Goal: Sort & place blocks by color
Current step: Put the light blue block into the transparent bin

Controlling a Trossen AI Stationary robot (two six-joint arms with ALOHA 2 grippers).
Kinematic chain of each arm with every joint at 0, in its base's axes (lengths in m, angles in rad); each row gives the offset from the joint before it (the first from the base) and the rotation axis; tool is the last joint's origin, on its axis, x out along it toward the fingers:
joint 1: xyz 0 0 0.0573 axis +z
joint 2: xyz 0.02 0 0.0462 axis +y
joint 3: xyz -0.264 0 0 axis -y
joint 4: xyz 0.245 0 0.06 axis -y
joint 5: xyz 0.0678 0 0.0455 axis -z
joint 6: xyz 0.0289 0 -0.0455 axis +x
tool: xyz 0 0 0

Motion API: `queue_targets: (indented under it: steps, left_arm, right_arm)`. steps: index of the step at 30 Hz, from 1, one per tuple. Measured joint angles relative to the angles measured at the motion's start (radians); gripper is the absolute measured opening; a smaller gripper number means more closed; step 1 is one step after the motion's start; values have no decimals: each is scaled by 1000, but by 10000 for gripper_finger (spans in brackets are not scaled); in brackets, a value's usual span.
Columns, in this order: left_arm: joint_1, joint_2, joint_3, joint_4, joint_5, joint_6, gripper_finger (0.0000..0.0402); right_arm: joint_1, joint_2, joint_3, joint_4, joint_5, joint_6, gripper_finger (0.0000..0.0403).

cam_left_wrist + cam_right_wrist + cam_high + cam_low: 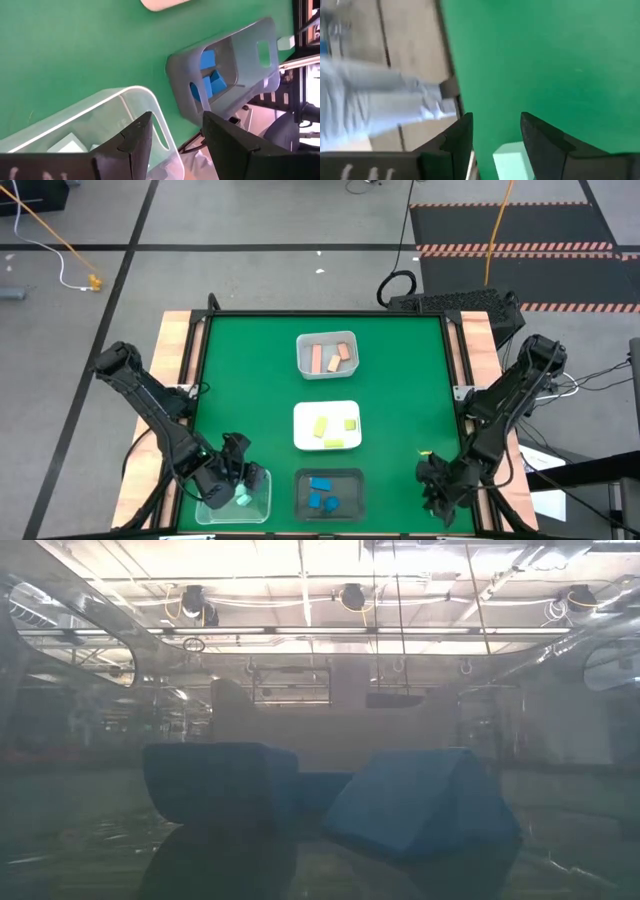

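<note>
My left gripper [237,467] hangs open over the clear tray [262,505] at the table's near left. That tray holds pale mint blocks [65,145]. My right gripper [437,480] is at the near right corner, its fingers apart, with a mint block [510,160] showing between them. Salmon blocks [330,358] lie in the far clear tray [303,368]. Yellow-green blocks [330,427] lie on the white tray [300,412]. Blue blocks [322,494] lie in the dark tray [300,480]; the low view shows them close up [420,805]. My right gripper is above the mint block [506,155]. A strip of table shows between the block and one finger [455,145], and the other finger [545,145] covers the block's far side. Neither finger touches it.
The three middle trays stand in a row from far to near, with open green mat on either side of them. A small yellowish bit [425,452] is on my right gripper. The table's wooden rim [470,340] runs close by that gripper.
</note>
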Motion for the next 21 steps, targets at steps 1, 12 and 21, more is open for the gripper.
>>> queue_targets:
  steps: [1,12,21]
  left_arm:
    - [1,0,0,0,-4,-1,175]
    - [11,0,0,0,-7,-20,175]
    - [12,0,0,-5,-54,-22,175]
  right_arm:
    - [8,0,0,10,0,-45,164]
    - [96,25,0,9,7,-386,218]
    - [120,99,0,4,8,-373,247]
